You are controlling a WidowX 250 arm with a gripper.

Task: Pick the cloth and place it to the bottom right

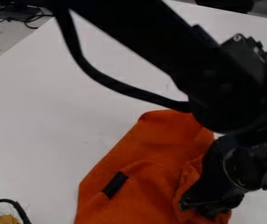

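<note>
We see the orange cloth (pixel 150 170) on the tabletop (pixel 36 113), in the lower middle of the view and toward the right, running down to the bottom edge. The gripper (pixel 204 209) is at its lower right part. We cannot tell if the jaws are open, closed, or already gripping the fabric.

From here, we think the main danger is a weak grasp: if the jaws take only a shallow fold, the cloth may slip out when it is lifted. Also, because it is wide and soft, its far part may drag on the tabletop and arrive twisted or short of the bottom right.

Relative to the jaws, most of the cloth extends to the left and upward in the view, with the dark patch (pixel 115 184) on that left side. Next to the jaws the fabric is wrinkled, and they overlap it in our view.
</note>
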